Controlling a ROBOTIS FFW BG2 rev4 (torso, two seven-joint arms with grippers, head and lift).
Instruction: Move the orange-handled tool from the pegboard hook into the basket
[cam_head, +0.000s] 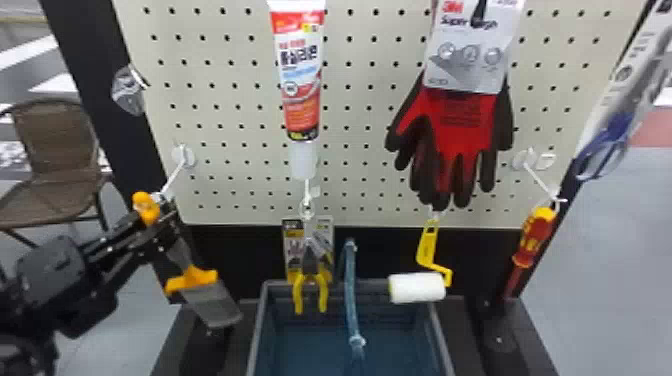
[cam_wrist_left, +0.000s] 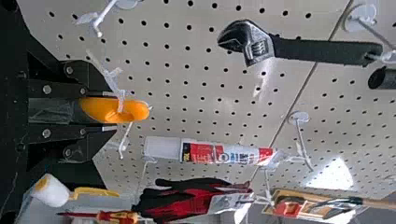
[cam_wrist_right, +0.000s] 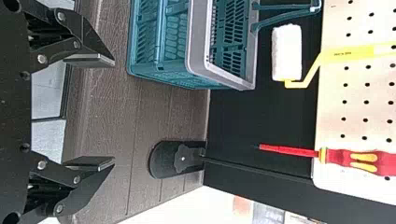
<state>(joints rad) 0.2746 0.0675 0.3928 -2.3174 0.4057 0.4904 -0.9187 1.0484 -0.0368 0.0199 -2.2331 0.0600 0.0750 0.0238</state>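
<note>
The orange-handled tool (cam_head: 191, 280) was held at its handle by the left gripper (cam_head: 164, 224), whose fingers were clenched on either side of it. The handle's end was seen at the hook (cam_head: 173, 176) on the left side of the pegboard (cam_head: 235, 120), with the blade pointed down, outside and to the left of the basket (cam_head: 257, 327). In the right wrist view, the fingers of the right gripper (cam_wrist_right: 112, 112) were spread wide apart, with nothing held between them. The red gloves (cam_head: 465, 125) and a tube (cam_head: 301, 80) were hung on the board; lower down, yellow-handled pliers (cam_head: 310, 257), a paint roller (cam_head: 417, 288) and a red-and-yellow screwdriver (cam_head: 534, 237) were seen.
</note>
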